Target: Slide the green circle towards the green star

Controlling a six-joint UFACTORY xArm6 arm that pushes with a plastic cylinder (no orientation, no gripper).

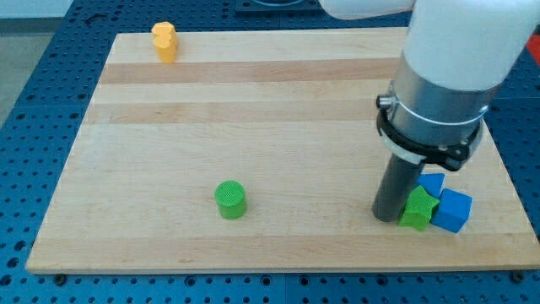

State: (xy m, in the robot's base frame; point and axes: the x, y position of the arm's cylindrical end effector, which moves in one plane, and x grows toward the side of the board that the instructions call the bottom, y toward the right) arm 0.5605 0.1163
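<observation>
The green circle (229,199), a short cylinder, stands on the wooden board at lower middle. The green star (418,209) lies at the lower right, pressed against two blue blocks. My tip (387,217) rests on the board just left of the green star, touching or nearly touching it. The tip is far to the right of the green circle. The arm's grey and white body hides the board above the star.
A blue cube (452,210) sits right of the star and another blue block (432,183) sits behind it, partly hidden by the rod. A yellow block (164,41) stands at the board's top left edge. The wooden board (253,110) lies on a blue perforated table.
</observation>
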